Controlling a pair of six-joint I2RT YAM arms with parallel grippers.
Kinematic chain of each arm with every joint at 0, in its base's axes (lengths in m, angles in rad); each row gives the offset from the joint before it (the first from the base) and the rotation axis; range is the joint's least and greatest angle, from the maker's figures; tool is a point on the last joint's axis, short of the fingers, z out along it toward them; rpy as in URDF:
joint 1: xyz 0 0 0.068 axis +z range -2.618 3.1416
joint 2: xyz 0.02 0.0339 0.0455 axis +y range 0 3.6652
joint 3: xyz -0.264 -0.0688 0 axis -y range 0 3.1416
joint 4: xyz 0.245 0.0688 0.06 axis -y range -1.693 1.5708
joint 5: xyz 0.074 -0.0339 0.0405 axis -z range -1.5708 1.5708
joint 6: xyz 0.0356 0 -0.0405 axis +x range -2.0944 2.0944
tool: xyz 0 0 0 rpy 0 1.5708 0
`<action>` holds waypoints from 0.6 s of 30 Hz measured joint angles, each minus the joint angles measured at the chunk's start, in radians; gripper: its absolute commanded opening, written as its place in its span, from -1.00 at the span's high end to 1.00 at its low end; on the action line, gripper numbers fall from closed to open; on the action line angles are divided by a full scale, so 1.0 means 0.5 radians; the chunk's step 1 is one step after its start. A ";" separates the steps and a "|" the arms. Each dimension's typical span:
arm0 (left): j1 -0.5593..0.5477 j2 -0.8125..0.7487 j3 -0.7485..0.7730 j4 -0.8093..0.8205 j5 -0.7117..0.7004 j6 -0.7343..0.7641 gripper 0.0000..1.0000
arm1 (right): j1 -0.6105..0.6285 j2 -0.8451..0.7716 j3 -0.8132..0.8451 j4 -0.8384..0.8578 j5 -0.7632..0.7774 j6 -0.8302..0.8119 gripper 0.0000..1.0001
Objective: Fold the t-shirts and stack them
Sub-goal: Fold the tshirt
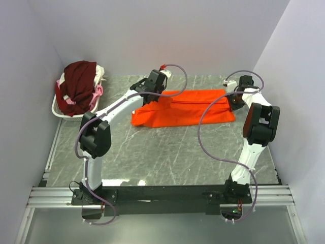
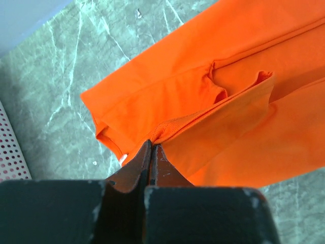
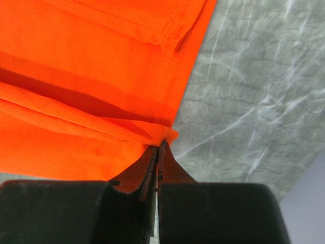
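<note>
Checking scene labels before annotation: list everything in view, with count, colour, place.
orange t-shirt: 1, bright orange, partly folded, rear middle of table
maroon t-shirt: 1, dark maroon, top of basket pile
pink cloth: 1 visible, pink, under the maroon
white cloth: 1 visible, white, behind the maroon
basket: 1, white, rear left
table: 1, grey-green marbled
left gripper: black, shut on orange t-shirt's left end
right gripper: black, shut on its right end
</note>
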 measured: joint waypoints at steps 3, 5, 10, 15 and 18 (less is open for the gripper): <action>0.006 0.036 0.034 -0.001 -0.010 0.031 0.99 | 0.000 0.001 0.018 -0.002 0.013 0.018 0.99; 0.010 0.063 0.051 -0.001 -0.014 0.050 0.99 | 0.000 0.001 0.034 -0.002 0.016 0.029 0.96; 0.030 0.116 0.071 -0.002 -0.017 0.072 0.99 | 0.008 0.004 0.038 -0.001 0.024 0.052 0.91; 0.051 0.129 0.077 0.002 -0.016 0.072 0.99 | 0.018 0.019 0.038 -0.002 0.046 0.072 0.70; 0.057 0.130 0.077 0.013 -0.017 0.075 0.99 | 0.023 0.043 0.052 0.002 0.082 0.099 0.29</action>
